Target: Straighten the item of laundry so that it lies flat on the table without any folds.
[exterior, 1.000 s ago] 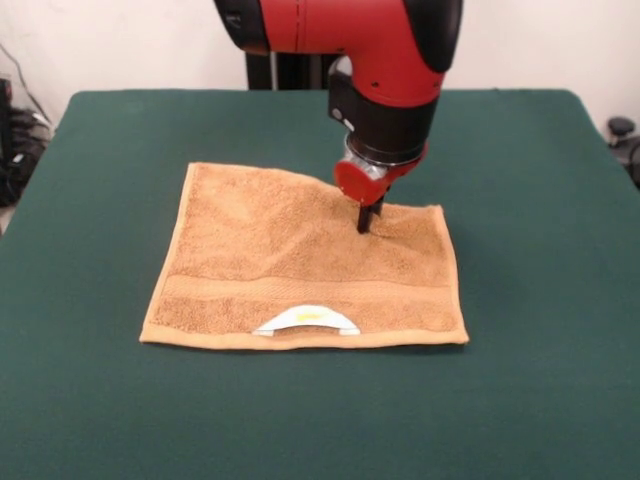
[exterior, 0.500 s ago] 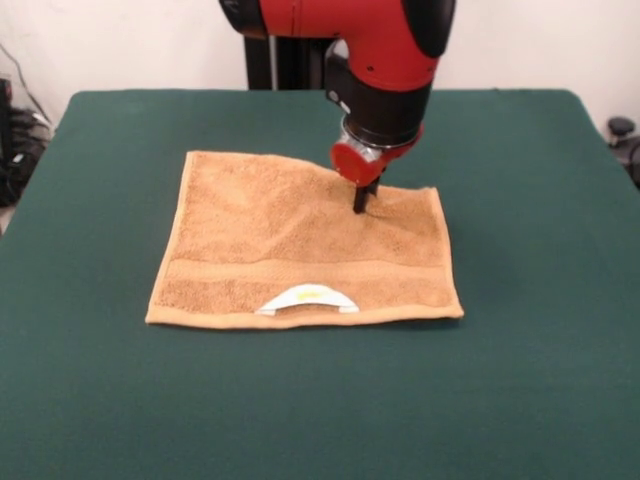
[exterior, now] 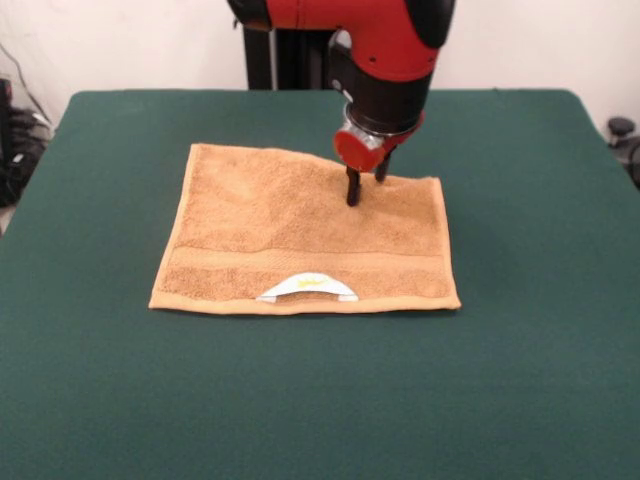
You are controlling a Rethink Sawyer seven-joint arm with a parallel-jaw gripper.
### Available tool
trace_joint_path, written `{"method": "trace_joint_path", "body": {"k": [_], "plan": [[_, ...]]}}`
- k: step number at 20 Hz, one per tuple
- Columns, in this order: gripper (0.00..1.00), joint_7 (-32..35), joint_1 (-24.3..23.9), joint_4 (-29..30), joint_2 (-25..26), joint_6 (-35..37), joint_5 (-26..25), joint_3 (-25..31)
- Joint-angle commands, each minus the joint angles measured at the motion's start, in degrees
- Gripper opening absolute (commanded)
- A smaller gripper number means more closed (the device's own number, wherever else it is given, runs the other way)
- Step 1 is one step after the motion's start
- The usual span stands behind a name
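The towel (exterior: 305, 235) lies spread near the middle of the tabletop (exterior: 90, 400), and it looks close to flat. Its left edge runs straight and clean. Moving right, a woven band crosses near the front hem, and a white label (exterior: 307, 288) with a yellow mark arches up a little at that hem. Further right, the far edge dips unevenly below the gripper (exterior: 366, 186), whose two dark fingers (exterior: 352, 188) stand apart, one tip down at the cloth near that far edge; whether it presses in I cannot tell. The right edge slants slightly.

As a guess, the terry is light, soft and limp: it will drape and bunch rather than hold a shape, and its nap should drag on the felt, so pulling moves it in small steps. A pinch at a hem or corner, where the cloth is doubled and firmer, seems the best hold; the far right corner looks the likeliest place to tug outward.
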Motion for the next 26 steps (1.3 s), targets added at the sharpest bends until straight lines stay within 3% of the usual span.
{"method": "trace_joint_path", "body": {"k": [1, 8, 15, 26], "plan": [[1.0, 7.92, 0.28, 3.88, 1.76, 0.43, 0.21, 3.46], [1.0, 6.76, 0.12, 4.13, -1.29, 4.8, 0.9, 3.21], [1.0, 2.32, -0.28, -5.41, -1.15, 15.48, 2.16, 4.89], [1.0, 0.69, -1.25, -20.01, 6.62, 16.68, 0.93, 7.15]]}}
